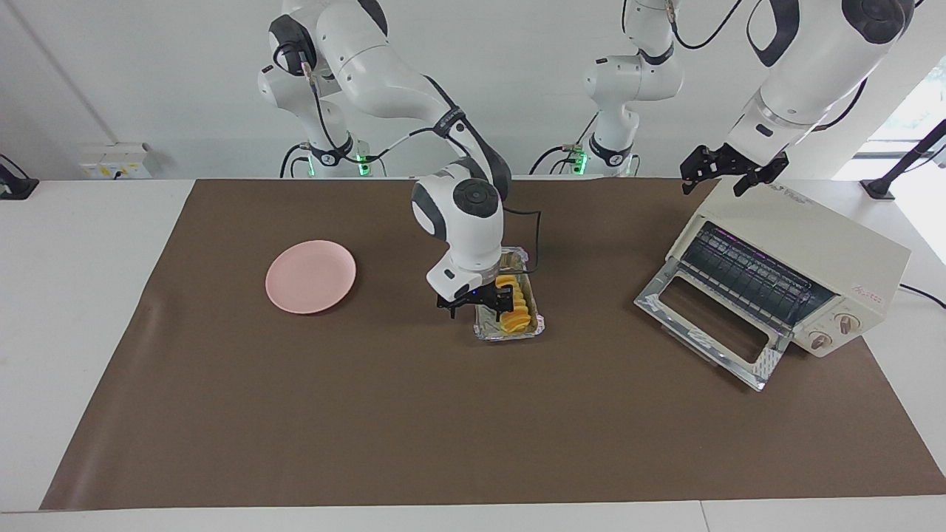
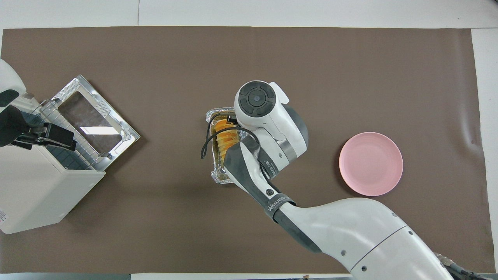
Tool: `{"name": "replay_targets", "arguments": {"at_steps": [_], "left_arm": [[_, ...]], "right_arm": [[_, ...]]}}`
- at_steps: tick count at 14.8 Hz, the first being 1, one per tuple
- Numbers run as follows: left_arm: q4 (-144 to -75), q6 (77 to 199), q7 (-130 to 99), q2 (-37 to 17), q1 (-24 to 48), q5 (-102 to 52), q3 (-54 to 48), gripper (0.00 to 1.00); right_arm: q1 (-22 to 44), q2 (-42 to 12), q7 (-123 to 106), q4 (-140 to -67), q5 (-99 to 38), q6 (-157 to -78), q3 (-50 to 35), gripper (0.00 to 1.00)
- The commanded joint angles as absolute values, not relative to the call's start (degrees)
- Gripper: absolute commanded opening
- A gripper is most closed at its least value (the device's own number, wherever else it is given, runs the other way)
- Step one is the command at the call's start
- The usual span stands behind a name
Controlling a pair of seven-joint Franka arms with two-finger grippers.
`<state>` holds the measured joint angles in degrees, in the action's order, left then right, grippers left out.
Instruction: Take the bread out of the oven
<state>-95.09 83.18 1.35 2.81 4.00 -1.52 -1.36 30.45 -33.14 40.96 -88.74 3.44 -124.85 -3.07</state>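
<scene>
Right gripper [image 1: 480, 301] fingers spread, straddling ridged golden bread [image 1: 515, 304] in crinkled foil tray [image 1: 510, 334]. Left gripper [image 1: 728, 171] spread over boxy cream oven [image 1: 828, 244], glass door dropped.

My right gripper [image 1: 482, 299] hangs low at mid-table, wrist bent straight down, fingers spread apart, while my left gripper [image 1: 728, 174] waits raised at its own end, fingers apart.

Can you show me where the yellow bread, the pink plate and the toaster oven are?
Golden-yellow ridged bread loaf [image 1: 516, 304]: facing view, on its sliced top, in the foil tray.
Round pink plate [image 1: 310, 275]: facing view, on its flat middle.
Cream-white boxy toaster oven [image 1: 805, 229]: facing view, on its top panel.
</scene>
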Motion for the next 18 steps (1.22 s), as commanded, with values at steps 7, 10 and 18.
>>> {"name": "replay_targets", "arguments": {"at_steps": [7, 10, 18], "left_arm": [[-94.9, 82.6, 1.7, 3.3, 3.9, -0.7, -1.3, 1.0], [-94.9, 82.6, 1.7, 3.3, 3.9, -0.7, -1.3, 1.0], [-94.9, 82.6, 1.7, 3.3, 3.9, -0.7, -1.3, 1.0]], "right_arm": [[30.7, -32.2, 37.5, -94.3, 4.5, -131.1, -3.3, 0.0], [30.8, -32.2, 37.4, -94.3, 4.5, -131.1, -3.3, 0.0], [27.5, -33.0, 36.4, -83.7, 3.6, -118.9, -3.4, 0.0]]}}
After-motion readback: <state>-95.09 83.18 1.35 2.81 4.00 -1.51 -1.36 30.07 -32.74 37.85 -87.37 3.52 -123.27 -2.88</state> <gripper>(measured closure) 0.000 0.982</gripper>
